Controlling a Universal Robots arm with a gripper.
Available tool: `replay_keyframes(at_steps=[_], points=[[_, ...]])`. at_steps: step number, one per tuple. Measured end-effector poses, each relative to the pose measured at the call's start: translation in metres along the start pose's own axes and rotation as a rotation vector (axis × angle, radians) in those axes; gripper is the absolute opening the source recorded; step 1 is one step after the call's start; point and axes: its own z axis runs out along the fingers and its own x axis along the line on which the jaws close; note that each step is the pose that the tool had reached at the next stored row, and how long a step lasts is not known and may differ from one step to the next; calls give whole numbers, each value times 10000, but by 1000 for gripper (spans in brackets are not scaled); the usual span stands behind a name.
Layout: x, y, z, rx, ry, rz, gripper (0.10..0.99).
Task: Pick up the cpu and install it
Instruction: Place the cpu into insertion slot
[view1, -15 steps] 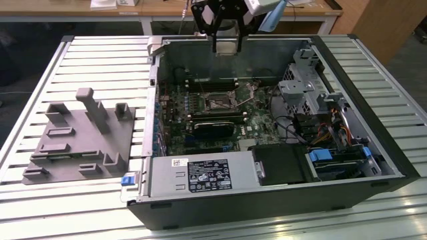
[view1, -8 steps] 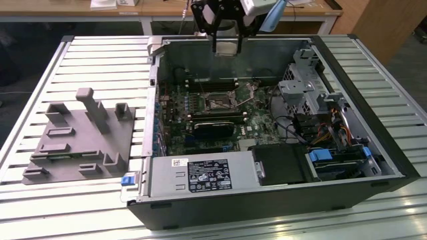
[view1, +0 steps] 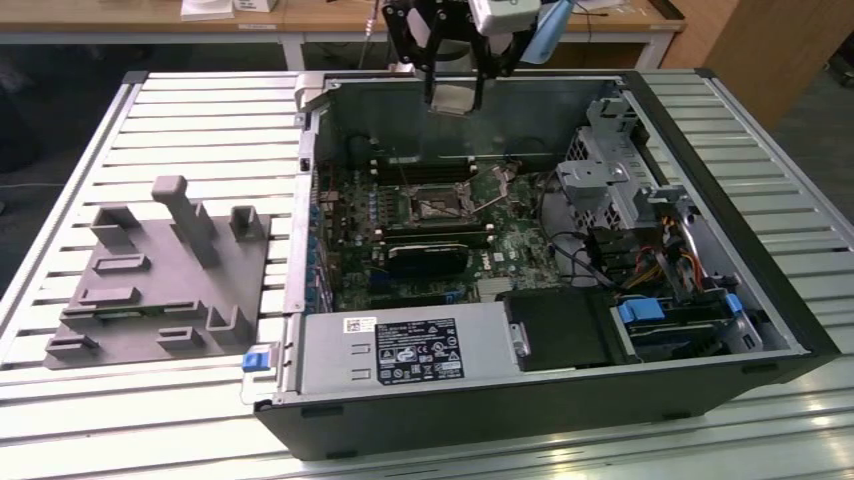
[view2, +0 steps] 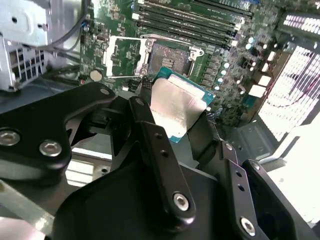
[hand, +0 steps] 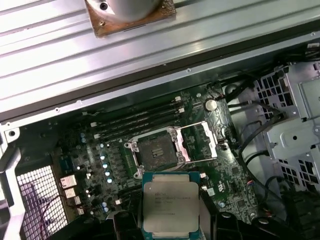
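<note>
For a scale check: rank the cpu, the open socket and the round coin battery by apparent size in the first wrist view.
1. cpu: looks largest, but it sits nearer the camera, so its lead over the socket is unsure.
2. open socket.
3. coin battery: clearly smallest.

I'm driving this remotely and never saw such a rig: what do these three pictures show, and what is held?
The exterior view stands apart: one robot arm ends in a black pincer, hanging over an open computer case on a slatted table. A grey holder block sits at the exterior view's left. Both wrist views ride on the arm and look down into the case. The pincer is shut on the cpu, a flat silver square, held over the motherboard near its open socket, not yet in it.
</note>
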Motion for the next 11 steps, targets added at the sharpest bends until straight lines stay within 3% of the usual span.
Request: replay_keyframes(at_steps=[11], points=[[1,0,11,62,-85,1551,537]])
